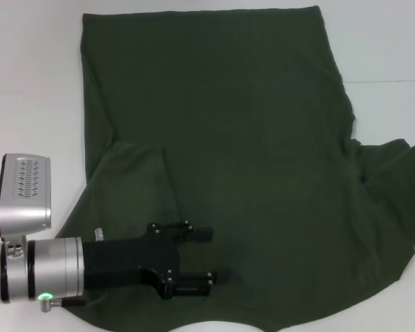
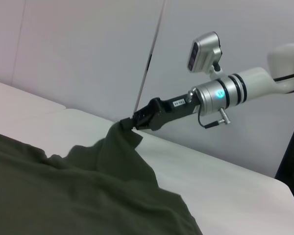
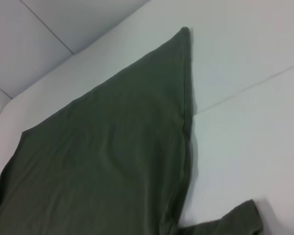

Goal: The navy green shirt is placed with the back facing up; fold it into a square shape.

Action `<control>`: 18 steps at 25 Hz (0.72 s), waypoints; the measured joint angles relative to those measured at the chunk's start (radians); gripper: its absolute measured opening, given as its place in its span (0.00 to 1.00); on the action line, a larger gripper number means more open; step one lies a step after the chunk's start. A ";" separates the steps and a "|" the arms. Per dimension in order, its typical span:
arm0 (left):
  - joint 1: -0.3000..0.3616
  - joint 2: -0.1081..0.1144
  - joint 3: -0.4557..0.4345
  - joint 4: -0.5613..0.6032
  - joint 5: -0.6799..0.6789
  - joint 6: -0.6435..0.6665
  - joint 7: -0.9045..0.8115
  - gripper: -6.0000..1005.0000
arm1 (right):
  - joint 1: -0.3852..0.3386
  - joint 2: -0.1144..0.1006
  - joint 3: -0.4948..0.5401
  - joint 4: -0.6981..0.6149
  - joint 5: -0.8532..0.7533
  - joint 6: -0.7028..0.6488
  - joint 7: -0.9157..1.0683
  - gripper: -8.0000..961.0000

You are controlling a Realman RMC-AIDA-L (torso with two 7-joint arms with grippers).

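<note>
The navy green shirt (image 1: 249, 138) lies spread on the white table, plain side up. Its left sleeve (image 1: 128, 183) is folded inward over the body. My left gripper (image 1: 212, 255) hovers open over the shirt's near left part, with nothing between its fingers. The right sleeve (image 1: 394, 166) runs off the right edge of the head view. My right gripper is out of the head view. In the left wrist view the right gripper (image 2: 130, 122) is shut on a pinch of the shirt (image 2: 63, 186), lifting that edge into a peak. The right wrist view shows only the shirt (image 3: 112, 156), the table and the wall.
The white table (image 1: 28, 83) extends around the shirt on the left, the far side and the right, with a seam line (image 1: 387, 81) at the right. A pale wall (image 2: 88, 49) stands behind the table.
</note>
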 joint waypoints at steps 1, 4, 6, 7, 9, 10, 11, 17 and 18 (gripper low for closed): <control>0.000 0.000 0.000 0.000 0.000 0.000 0.000 0.81 | 0.002 -0.001 -0.003 -0.005 0.000 0.002 0.000 0.06; 0.000 0.000 0.000 0.000 0.000 0.000 -0.002 0.81 | 0.009 -0.003 -0.016 -0.022 0.000 0.015 0.000 0.06; 0.000 0.000 0.001 0.000 0.000 0.000 -0.006 0.81 | 0.013 -0.004 -0.033 -0.027 0.000 0.034 0.000 0.07; 0.000 0.000 0.001 0.000 0.000 0.000 -0.009 0.81 | 0.015 -0.004 -0.043 -0.028 0.000 0.044 0.000 0.07; 0.000 0.000 0.000 0.000 0.000 0.000 -0.012 0.81 | 0.020 -0.004 -0.065 -0.028 0.000 0.062 0.000 0.07; -0.001 0.000 0.000 0.000 0.000 0.000 -0.013 0.81 | 0.025 -0.002 -0.090 -0.028 0.000 0.079 0.000 0.08; -0.001 0.000 -0.001 0.000 0.000 0.000 -0.013 0.81 | 0.025 -0.002 -0.090 -0.028 0.000 0.079 0.000 0.08; -0.001 0.000 -0.002 0.000 -0.001 0.000 -0.016 0.81 | 0.041 0.000 -0.115 -0.028 0.000 0.102 -0.010 0.09; -0.002 0.000 -0.002 0.000 -0.001 0.000 -0.019 0.81 | 0.043 -0.001 -0.115 -0.028 0.000 0.101 -0.010 0.09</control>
